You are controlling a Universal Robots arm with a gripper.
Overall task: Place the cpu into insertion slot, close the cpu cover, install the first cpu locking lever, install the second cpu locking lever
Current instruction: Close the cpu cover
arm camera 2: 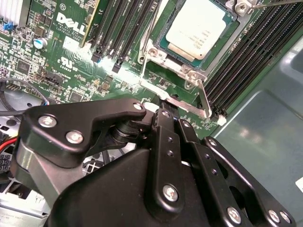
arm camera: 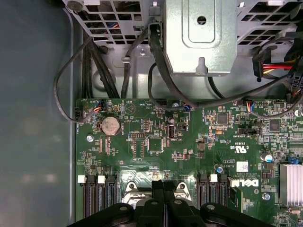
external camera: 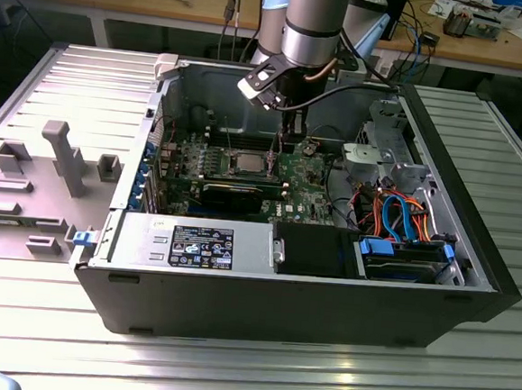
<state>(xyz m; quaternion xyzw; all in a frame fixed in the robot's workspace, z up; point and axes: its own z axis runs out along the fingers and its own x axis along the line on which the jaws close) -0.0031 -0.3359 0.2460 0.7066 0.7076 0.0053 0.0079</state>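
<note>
In the exterior view, an open black computer case point(external camera: 472, 266) lies on its side on a ribbed, silvery metal table point(external camera: 247, 366), with wooden benches point(external camera: 489, 52) behind it. The arm point(external camera: 310, 27), a smooth silver-grey tube, drops straight down into the case. Its black claw point(external camera: 288, 141) points down at the green board point(external camera: 308, 176). The cpu point(external camera: 248, 163), a small square with a dull metal top, lies flat in the insertion slot point(external camera: 265, 167), just to the exterior view's left of the claw.

In the second wrist view, the claw point(arm camera 2: 163, 106) shows as matte black links studded with bright screw heads. Its jaws are drawn together, and the tip rests at the free edge of the raised cpu cover. I cannot tell whether it pinches that edge. Just beyond the tip the cpu point(arm camera 2: 201, 28) sits in its socket, pale and satin-smooth. The cpu cover point(arm camera 2: 188, 74), a thin metal frame, stands open, tilted up beside it. Long black memory slots point(arm camera 2: 246, 56) run along both sides.

In the first wrist view, the fingers point(arm camera: 158, 189) press side by side with no gap. Beyond them the board carries a round shiny coin cell point(arm camera: 110, 126) and a finned heat sink point(arm camera: 289, 184). Glossy black cables point(arm camera: 156, 52) loop up to a folded sheet-metal cage point(arm camera: 201, 35).
</note>
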